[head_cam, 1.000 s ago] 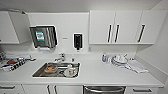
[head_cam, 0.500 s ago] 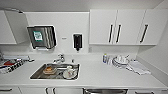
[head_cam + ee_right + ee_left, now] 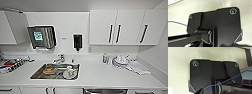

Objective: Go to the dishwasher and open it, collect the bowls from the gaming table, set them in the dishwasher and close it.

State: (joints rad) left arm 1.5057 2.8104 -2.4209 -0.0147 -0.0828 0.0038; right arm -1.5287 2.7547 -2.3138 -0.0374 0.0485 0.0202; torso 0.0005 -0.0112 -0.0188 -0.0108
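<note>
I face a white kitchen counter (image 3: pixel 100 75). Under its front edge, at the very bottom of the head view, the grey steel top strip of the dishwasher (image 3: pixel 105 91) shows between white drawer fronts; it looks shut. The bowls and the gaming table are out of view. In the left wrist view the robot's dark plate (image 3: pixel 209 75) hangs against a pale surface, with a blue wire across it. The right wrist view has the same kind of dark plate (image 3: pixel 218 27) over a pale surface.
A steel sink (image 3: pixel 37 75) holds a brownish dish (image 3: pixel 50 70) and a white dish (image 3: pixel 68 73); a tap (image 3: pixel 59 59) stands behind. White dishes (image 3: pixel 120 61) and a cloth (image 3: pixel 138 67) lie at the right. Wall cabinets (image 3: pixel 125 27), a towel dispenser (image 3: pixel 42 37) and a dark soap dispenser (image 3: pixel 77 42) hang above.
The whole head picture has slid down slightly, so the camera has moved a little; the things on the counter stay where they were.
</note>
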